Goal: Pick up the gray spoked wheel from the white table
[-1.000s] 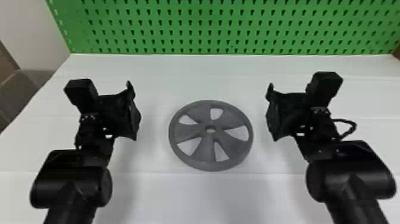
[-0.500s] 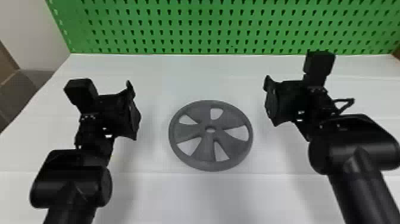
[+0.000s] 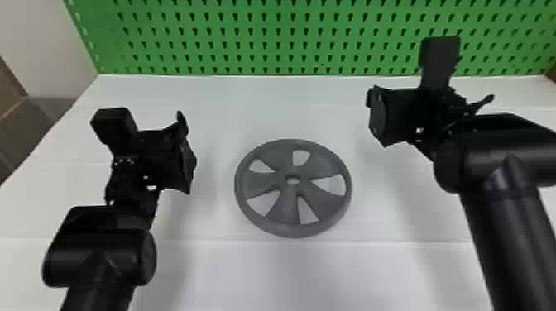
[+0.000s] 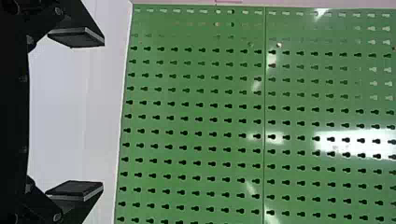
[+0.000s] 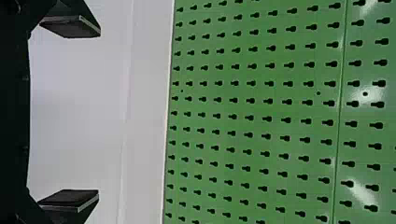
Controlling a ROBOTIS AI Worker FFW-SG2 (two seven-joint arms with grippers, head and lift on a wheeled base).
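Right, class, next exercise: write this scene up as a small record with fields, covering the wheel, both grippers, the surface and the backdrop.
object: gray spoked wheel, with a small center hole
openings between spokes: five
wheel pose: lying flat, untouched
surface: white table
left gripper: open and empty, to the wheel's left
right gripper: open and empty, to the wheel's right
backdrop: green pegboard, behind the table
pickup: not yet done
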